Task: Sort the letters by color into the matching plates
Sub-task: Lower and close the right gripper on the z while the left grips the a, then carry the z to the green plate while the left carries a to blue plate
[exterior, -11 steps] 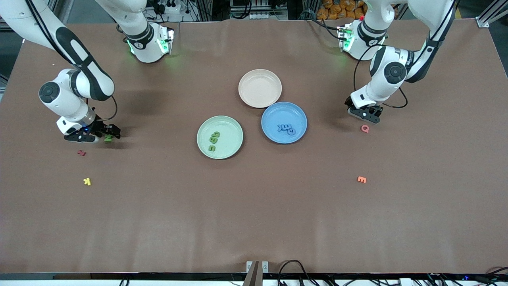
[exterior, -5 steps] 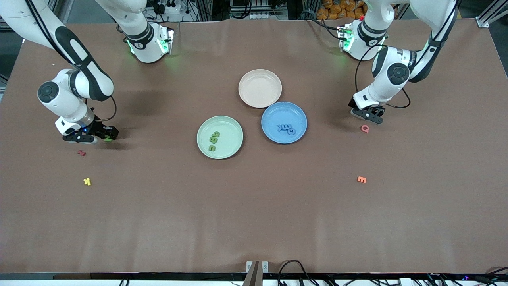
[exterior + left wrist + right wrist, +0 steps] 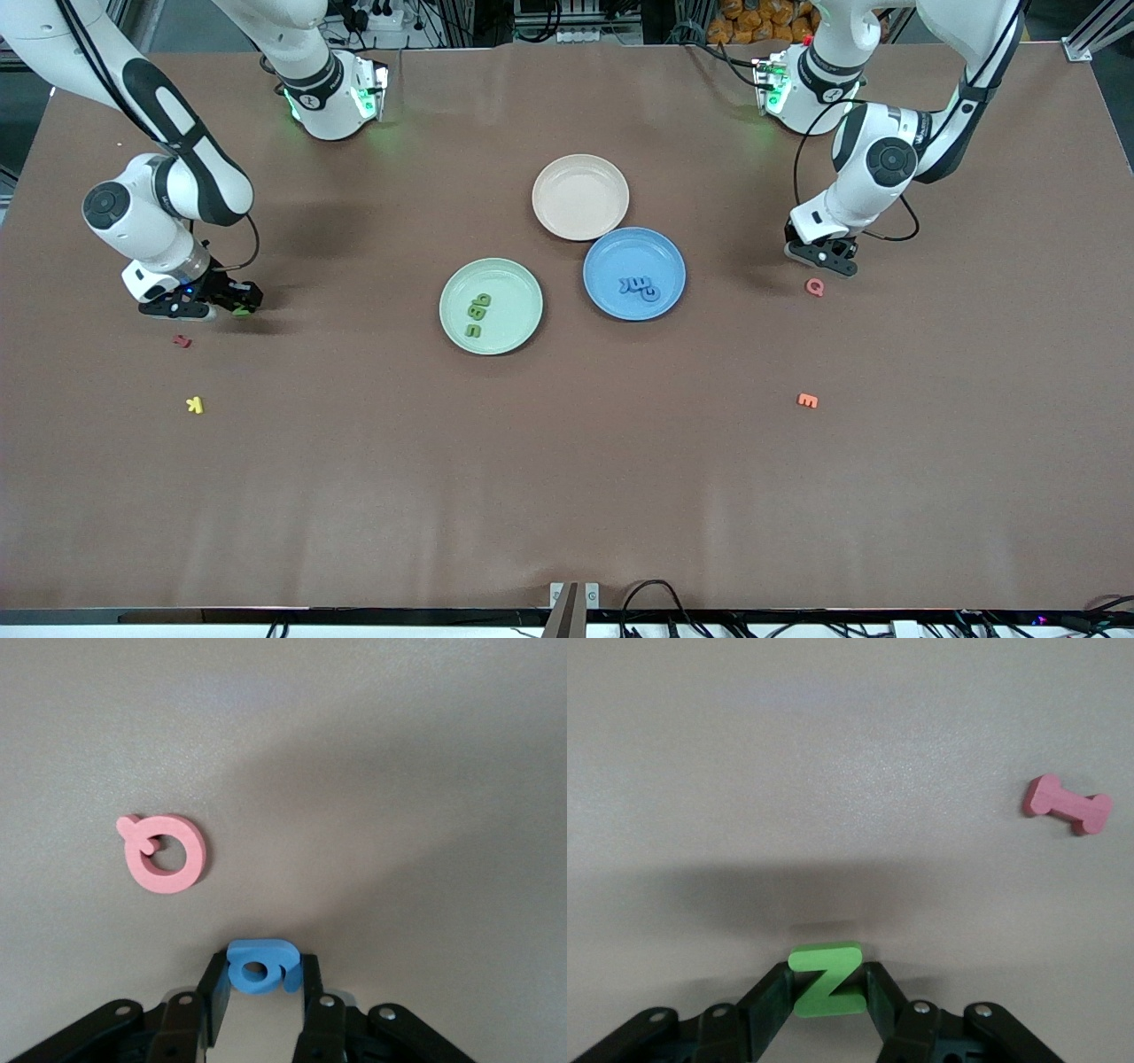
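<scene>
Claws (image 3: 826, 992) closed, green Z (image 3: 827, 978), blue letter (image 3: 260, 965)

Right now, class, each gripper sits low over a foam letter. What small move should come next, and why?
Probably lift both. The right gripper is clamped on the green Z and the left gripper on a blue letter, both low at the table; raising them clears the way to the green plate and blue plate.

Two plates (image 3: 491, 306) (image 3: 634, 273) lie side by side at mid-table, letters (image 3: 478, 315) (image 3: 640, 286) in each.
</scene>
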`<state>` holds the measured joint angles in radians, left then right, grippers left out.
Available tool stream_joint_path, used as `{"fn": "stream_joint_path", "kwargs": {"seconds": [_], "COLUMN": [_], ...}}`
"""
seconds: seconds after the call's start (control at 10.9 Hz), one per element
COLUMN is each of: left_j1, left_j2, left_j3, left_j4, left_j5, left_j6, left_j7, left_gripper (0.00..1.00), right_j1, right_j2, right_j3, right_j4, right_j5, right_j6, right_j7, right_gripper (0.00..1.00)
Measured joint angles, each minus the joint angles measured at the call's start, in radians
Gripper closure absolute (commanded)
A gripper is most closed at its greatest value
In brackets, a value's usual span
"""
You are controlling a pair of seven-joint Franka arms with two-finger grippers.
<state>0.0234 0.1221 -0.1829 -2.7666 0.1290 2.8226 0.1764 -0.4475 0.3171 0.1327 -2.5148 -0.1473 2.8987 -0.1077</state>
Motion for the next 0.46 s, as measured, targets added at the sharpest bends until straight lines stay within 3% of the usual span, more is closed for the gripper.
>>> {"fn": "stream_joint_path", "kwargs": {"seconds": [0.46], "left_j1": [0.000], "left_j2": [0.008], "left_j3": [0.001], "left_j4": [0.018], "left_j5": [0.000], "left_j6": [0.002], "left_j7": [0.000], "left_gripper": [1.00], "right_j1": [-0.008], "right_j2": [-0.012], "right_j3": [0.000], "right_j4": [0.002], "right_j5": [-0.015], "right_j6": [0.000], "right_j7": [-0.001], "right_gripper": [0.65]}}
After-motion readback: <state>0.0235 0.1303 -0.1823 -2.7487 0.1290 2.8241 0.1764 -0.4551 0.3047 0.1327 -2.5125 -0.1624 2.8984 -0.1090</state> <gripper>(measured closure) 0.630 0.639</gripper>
